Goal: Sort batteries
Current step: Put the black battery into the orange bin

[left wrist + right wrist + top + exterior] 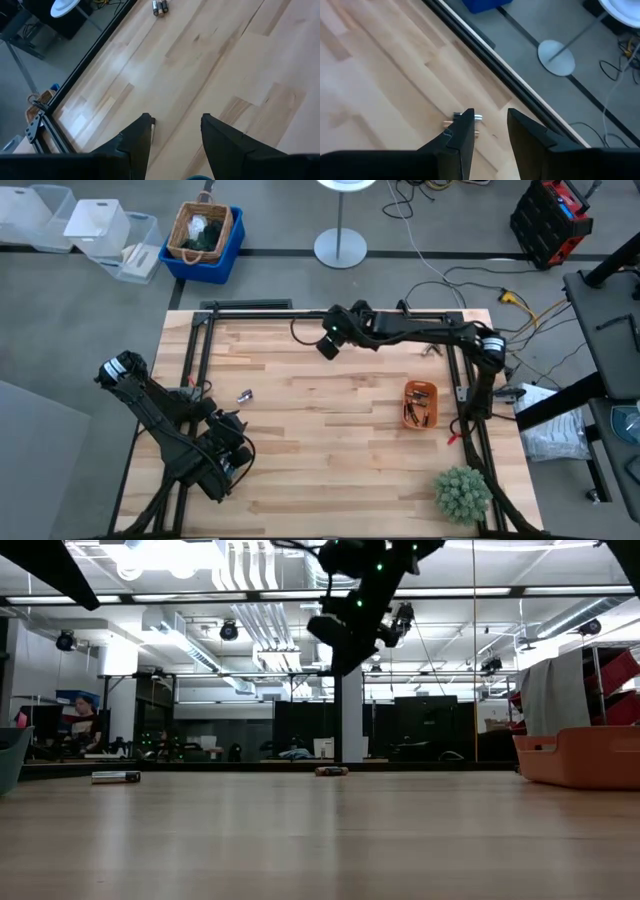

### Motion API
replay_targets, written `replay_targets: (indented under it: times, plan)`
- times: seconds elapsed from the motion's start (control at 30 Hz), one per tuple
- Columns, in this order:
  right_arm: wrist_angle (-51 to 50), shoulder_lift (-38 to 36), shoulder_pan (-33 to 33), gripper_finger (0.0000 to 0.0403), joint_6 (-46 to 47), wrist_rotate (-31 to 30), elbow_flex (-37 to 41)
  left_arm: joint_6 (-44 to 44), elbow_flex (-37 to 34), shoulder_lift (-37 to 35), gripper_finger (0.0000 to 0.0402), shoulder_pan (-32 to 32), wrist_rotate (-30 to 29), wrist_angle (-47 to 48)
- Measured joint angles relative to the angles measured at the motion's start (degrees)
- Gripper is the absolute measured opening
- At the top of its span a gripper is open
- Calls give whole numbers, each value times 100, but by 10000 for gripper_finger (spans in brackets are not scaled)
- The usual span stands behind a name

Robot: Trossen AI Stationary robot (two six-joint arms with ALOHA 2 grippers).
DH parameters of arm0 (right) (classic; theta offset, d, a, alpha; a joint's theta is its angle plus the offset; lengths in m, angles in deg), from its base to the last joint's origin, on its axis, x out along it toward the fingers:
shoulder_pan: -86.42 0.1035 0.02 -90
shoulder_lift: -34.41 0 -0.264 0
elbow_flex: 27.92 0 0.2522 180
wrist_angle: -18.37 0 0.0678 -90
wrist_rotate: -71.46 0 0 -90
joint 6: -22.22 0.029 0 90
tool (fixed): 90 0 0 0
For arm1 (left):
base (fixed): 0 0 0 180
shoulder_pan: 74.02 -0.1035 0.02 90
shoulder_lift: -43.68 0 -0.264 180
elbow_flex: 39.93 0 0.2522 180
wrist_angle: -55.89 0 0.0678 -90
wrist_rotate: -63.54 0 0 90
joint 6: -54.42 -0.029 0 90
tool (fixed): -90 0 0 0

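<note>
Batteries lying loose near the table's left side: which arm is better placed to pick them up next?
Probably the left. The left pincer is open and sits nearer these batteries; the right pincer is raised at the far edge.

Robotics lab – exposed ceiling ducts (250,580), floor cables (470,275), storage bins (45,215)

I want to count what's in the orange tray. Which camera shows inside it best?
The high view: it looks straight down into the orange tray, showing its dark contents. The low view shows only its outer wall. Neither wrist view shows it.
</note>
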Motion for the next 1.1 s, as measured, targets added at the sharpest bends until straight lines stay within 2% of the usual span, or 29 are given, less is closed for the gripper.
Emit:
replay_targets:
  times: [0.23,0.67,1.1]
  plan:
    - [1,233,-271,109,-169,64,0,-42,0,0,153,0,0,-2]
    - [57,333,-509,109,-182,1245,41,-63,-2,-2,152,0,-4,-2]
    - [-84,376,-511,109,-173,1371,151,-63,-11,-2,152,0,-7,-2]
